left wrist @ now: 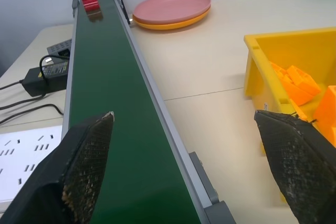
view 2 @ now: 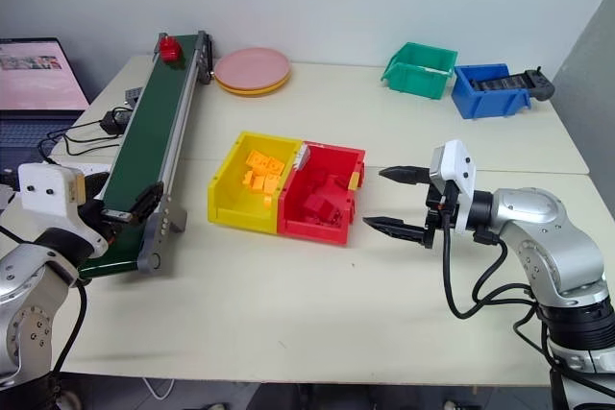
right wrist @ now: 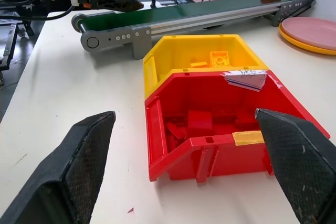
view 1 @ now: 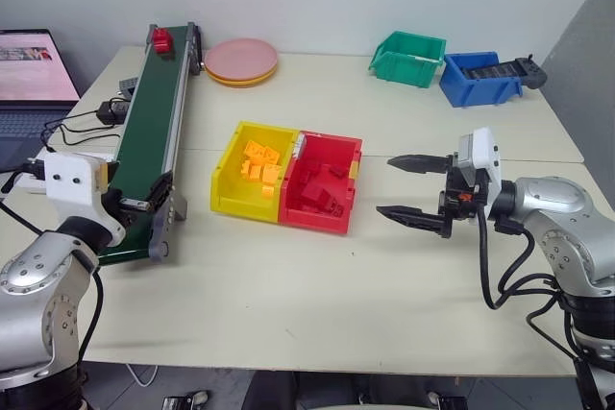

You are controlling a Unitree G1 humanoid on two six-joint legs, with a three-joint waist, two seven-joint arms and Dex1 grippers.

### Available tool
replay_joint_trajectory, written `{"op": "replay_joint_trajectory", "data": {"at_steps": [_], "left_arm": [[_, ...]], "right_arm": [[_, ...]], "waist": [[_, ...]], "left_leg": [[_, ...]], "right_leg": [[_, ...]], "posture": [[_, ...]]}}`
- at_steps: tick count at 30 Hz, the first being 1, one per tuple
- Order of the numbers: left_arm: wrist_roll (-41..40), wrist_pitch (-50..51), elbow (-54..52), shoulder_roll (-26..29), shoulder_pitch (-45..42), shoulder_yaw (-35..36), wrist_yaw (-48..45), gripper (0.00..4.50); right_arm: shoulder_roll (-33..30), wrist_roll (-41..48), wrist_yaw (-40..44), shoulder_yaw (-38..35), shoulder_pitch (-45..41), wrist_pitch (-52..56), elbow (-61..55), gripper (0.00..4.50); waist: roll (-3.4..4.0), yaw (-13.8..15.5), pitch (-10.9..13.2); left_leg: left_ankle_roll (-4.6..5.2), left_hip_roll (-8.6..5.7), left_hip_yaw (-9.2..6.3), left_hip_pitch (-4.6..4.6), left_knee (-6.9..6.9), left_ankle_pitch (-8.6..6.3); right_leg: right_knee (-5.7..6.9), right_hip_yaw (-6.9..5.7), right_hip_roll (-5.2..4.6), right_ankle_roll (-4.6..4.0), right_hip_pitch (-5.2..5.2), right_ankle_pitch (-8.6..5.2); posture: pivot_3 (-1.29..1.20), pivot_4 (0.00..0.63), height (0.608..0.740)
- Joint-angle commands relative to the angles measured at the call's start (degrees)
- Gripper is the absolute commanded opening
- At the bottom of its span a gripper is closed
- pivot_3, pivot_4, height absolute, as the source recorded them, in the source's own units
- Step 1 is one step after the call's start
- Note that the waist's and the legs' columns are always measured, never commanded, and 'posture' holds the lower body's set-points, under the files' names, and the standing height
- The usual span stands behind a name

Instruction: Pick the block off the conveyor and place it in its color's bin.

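Head view, conveyor (view 1: 154,141): dark-green belt, silver rails, runs from the left-middle of the table (view 1: 317,314) to the far left corner.
Head view, block (view 1: 161,40): red, sits on the belt at its far end, well apart from both grippers.
Head view, red bin (view 1: 322,184): mid-table, touching the yellow bin (view 1: 252,170) on its left; red bricks inside, orange-yellow bricks in the yellow one.
Head view, left gripper (view 2: 120,204): at the near end of the belt; jaw state hard to read here.
Head view, right gripper (view 1: 415,189): just right of the red bin, fingers pointing toward it, spread wide, nothing between them.
Head view, other: pink plates (view 1: 240,60) by the belt's far end; green bin (view 1: 408,58) and blue bin (view 1: 480,78) at far right; laptop (view 1: 29,79) at left.
Left wrist view, fingers (left wrist: 86,156): spread wide, empty; one over the belt, the other over the yellow bin's corner.
Left wrist view, block: at the belt's far end, plates beside it.
Right wrist view, fingers (right wrist: 89,150): spread wide, empty, straddling the red bin's front.
Right wrist view, block: on the belt's end beyond the bins.
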Motion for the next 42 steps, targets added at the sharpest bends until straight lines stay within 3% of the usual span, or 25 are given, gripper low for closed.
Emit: {"op": "replay_joint_trajectory", "data": {"at_steps": [1,13,42], "left_arm": [[0.20,-1.27,-0.60,0.00,0.23,3.35,1.61,4.47],[3.69,-0.55,-3.27,-0.65,2.59,1.46,6.22,4.47],[3.49,17.26,1.29,-1.11,-11.74,0.70,17.56,4.47]], "right_arm": [[-0.41,1.36,0.03,-1.45,-0.77,-0.03,-1.90,4.50],[-0.78,1.24,1.73,-0.67,-2.37,0.21,-0.72,4.50],[-4.14,4.74,6.63,0.14,-2.94,4.33,-4.00,4.50]], "waist": [[0.00,-0.01,0.00],[0.00,0.00,0.00],[-0.01,0.03,0.00]], "left_leg": [[0.00,0.00,0.00,0.00,0.00,0.00],[0.00,0.00,0.00,0.00,0.00,0.00],[0.00,-0.01,-0.05,-0.03,0.01,0.00]], "right_leg": [[0.00,0.00,0.00,0.00,0.00,0.00],[0.00,0.00,0.00,0.00,0.00,0.00],[0.00,-0.05,0.00,0.00,-0.01,0.00]], "posture": [[0.00,0.150,0.740],[0.00,0.150,0.740],[0.00,0.150,0.740]]}}
